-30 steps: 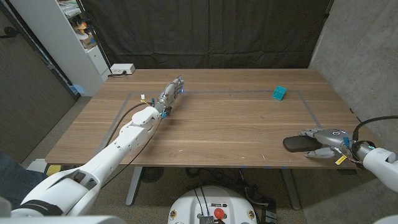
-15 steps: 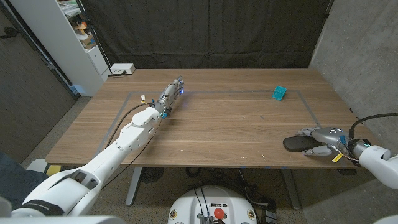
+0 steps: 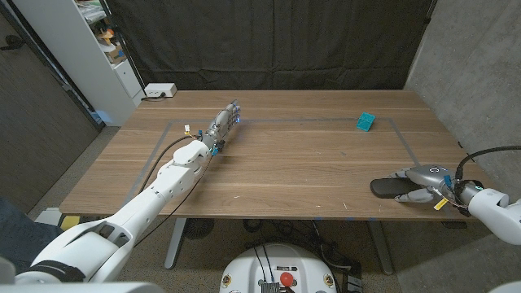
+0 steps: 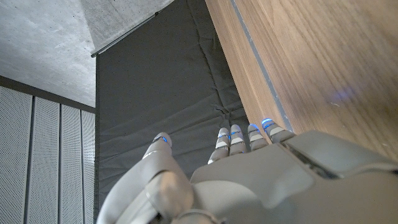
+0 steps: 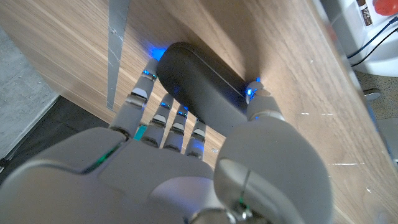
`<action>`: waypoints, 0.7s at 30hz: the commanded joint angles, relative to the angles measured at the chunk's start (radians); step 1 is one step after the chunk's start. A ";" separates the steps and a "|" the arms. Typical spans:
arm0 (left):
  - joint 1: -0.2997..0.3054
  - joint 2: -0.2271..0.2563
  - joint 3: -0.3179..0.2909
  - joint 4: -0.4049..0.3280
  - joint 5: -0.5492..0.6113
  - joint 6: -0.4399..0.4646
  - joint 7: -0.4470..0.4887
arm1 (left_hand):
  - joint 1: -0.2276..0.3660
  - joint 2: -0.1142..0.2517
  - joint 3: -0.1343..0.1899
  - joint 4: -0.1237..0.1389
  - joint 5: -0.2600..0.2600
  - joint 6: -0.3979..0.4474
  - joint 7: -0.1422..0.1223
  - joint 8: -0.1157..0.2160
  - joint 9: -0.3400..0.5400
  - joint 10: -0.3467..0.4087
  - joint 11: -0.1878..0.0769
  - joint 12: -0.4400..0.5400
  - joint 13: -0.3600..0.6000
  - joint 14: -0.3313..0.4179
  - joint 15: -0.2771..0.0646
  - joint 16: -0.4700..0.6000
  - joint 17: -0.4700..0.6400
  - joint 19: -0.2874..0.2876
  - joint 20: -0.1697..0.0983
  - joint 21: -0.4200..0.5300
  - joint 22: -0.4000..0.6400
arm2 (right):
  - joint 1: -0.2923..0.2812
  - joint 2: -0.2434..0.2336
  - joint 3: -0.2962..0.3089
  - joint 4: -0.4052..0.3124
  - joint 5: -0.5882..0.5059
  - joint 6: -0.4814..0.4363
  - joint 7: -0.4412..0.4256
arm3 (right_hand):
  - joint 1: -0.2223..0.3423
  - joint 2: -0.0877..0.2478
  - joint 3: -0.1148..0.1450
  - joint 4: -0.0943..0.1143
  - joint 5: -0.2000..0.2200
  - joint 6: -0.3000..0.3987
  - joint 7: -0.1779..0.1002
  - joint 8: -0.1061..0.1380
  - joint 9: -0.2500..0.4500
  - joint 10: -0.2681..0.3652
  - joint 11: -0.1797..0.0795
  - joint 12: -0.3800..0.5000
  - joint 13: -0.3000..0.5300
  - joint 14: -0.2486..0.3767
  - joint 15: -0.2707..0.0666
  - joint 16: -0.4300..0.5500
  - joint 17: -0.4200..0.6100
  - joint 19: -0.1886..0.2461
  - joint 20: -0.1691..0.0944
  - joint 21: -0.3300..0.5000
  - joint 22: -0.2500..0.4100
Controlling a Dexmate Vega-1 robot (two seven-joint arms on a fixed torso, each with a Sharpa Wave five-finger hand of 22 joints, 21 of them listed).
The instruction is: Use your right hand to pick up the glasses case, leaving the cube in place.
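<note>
Wooden table under black curtains and a concrete wall; I see the dark oblong case at its near right edge, my right hand wrapping fingers and thumb around it, cube well apart, left hand fingers straight together.

One table, w/ one taped rectangle marked on it. On it: one dark glasses case, one teal cube, one white box at the far left corner. Two robot hands: left, right. One shelf unit beside the table, one black curtain behind.
</note>
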 commanded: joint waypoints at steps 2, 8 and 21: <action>-0.001 -0.003 -0.004 0.009 -0.004 -0.004 -0.004 | 0.000 0.010 0.000 -0.004 -0.006 0.009 0.001 0.002 0.003 0.002 0.001 0.002 0.003 -0.001 0.000 0.004 0.006 -0.009 0.005 0.005 0.006 | 0.000 -0.008 -0.006 0.003 0.007 0.003 -0.027 | 0.047 0.035 0.005 -0.004 -0.014 0.060 -0.015 0.015 0.007 0.052 0.000 0.019 0.010 0.049 -0.078 0.028 0.015 0.048 -0.032 0.007 0.004; 0.001 0.001 -0.006 0.003 -0.004 -0.002 -0.003 | 0.000 0.010 0.000 -0.005 -0.006 0.010 0.001 0.002 0.003 0.003 0.002 0.002 0.003 -0.001 0.001 0.004 0.006 -0.009 0.005 0.005 0.006 | 0.003 -0.008 -0.013 0.004 -0.002 0.005 -0.052 | 0.097 0.051 -0.001 -0.012 -0.040 0.131 -0.029 0.032 -0.001 0.131 -0.006 0.044 0.016 0.107 -0.095 0.062 0.028 0.071 -0.044 0.003 0.004; 0.004 0.009 -0.009 -0.006 -0.003 0.002 0.004 | 0.000 0.011 0.000 -0.006 -0.006 0.010 0.001 0.002 0.003 0.003 0.002 0.002 0.003 0.000 -0.001 0.005 0.006 -0.008 0.005 0.005 0.006 | -0.011 0.006 0.006 -0.019 -0.012 -0.009 -0.066 | 0.150 0.071 -0.007 -0.017 -0.063 0.169 -0.039 0.034 -0.009 0.154 -0.013 0.046 0.016 0.123 -0.113 0.080 0.039 0.065 -0.058 -0.010 0.004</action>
